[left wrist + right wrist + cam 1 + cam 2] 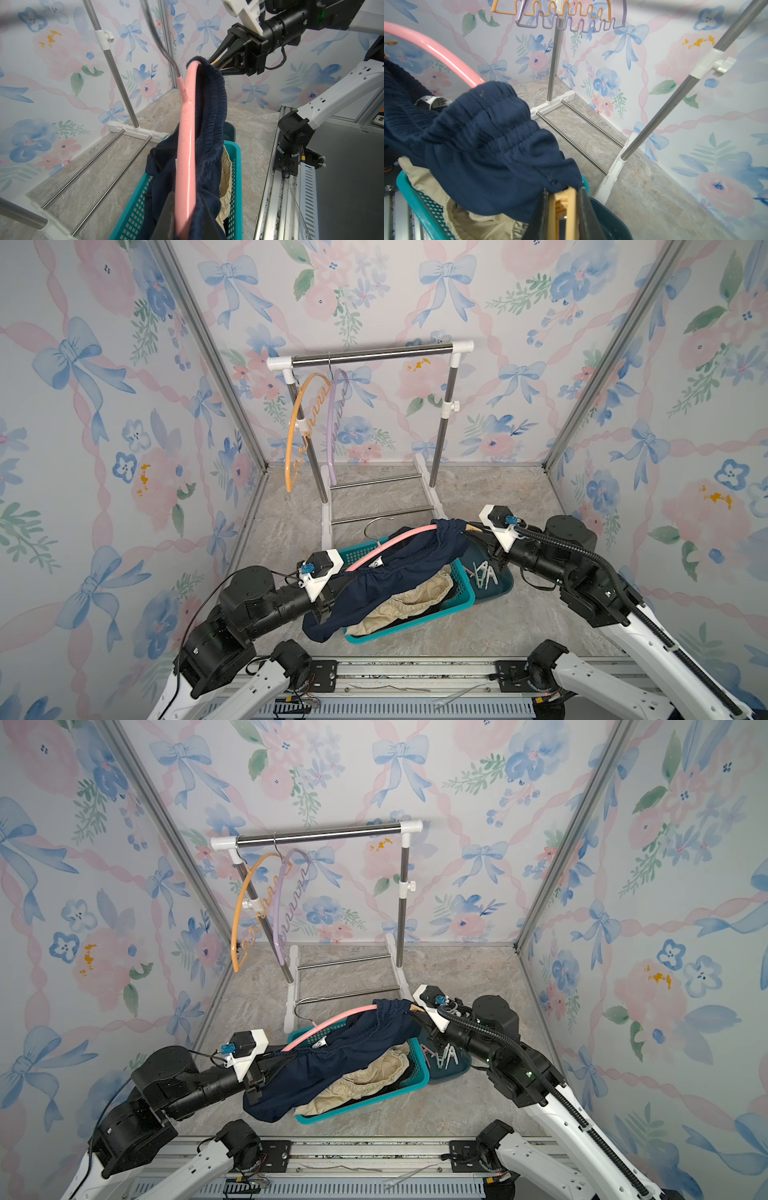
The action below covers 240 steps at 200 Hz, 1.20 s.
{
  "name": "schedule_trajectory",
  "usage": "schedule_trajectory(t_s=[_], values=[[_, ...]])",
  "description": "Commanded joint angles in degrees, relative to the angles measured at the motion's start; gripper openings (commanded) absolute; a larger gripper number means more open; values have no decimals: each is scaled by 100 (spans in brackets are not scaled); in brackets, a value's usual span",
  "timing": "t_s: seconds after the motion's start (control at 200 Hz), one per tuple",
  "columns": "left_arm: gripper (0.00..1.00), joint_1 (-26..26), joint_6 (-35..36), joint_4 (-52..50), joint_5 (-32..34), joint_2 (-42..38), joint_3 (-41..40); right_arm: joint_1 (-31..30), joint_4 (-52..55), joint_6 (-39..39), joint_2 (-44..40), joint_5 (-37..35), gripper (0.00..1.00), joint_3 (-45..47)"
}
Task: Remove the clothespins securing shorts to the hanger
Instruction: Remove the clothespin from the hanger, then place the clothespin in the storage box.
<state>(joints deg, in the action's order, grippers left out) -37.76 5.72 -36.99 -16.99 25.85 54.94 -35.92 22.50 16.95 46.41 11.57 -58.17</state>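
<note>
Orange clothespin [563,209] — lengthwise in right gripper [563,189], tip on navy shorts [488,135]

1. Left arm [257,608] reaches in low from the near left, its forearm roughly level and pointing toward the middle.
2. Left gripper [187,225] is clamped on the hanger [187,149].
3. Right arm [582,572] reaches in from the near right, its wrist angled inward.
4. Right gripper [562,224] presses both jaws against a clothespin [563,197].

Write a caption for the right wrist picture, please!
Right gripper squeezes a light orange clothespin on navy shorts above a teal basket.
</note>
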Motion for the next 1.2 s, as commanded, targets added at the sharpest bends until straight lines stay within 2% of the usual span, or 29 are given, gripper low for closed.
schedule_trajectory(t_s=[0.0,0.16,0.33,0.67,0.76,0.845,1.055,1.195], values=[[0,-21,-147,614,137,25,243,6,10,-20,-40,179,4,-67],[0,-21,-231,573,482,100,272,7,9,-25,-120,121,0,-1],[0,-21,-301,509,929,149,288,50,11,-47,-304,-17,0,109],[0,-17,-164,523,1678,88,325,448,10,-328,-651,225,0,422],[0,-21,-98,558,1714,53,336,553,31,-472,-651,182,0,477],[0,-21,-13,597,1578,22,354,595,142,-743,-597,-120,0,516],[0,-21,152,699,1286,-1,360,595,423,-1974,-477,-1162,0,990],[0,-21,238,720,1263,61,377,595,527,-2733,-368,-1475,0,1401]])
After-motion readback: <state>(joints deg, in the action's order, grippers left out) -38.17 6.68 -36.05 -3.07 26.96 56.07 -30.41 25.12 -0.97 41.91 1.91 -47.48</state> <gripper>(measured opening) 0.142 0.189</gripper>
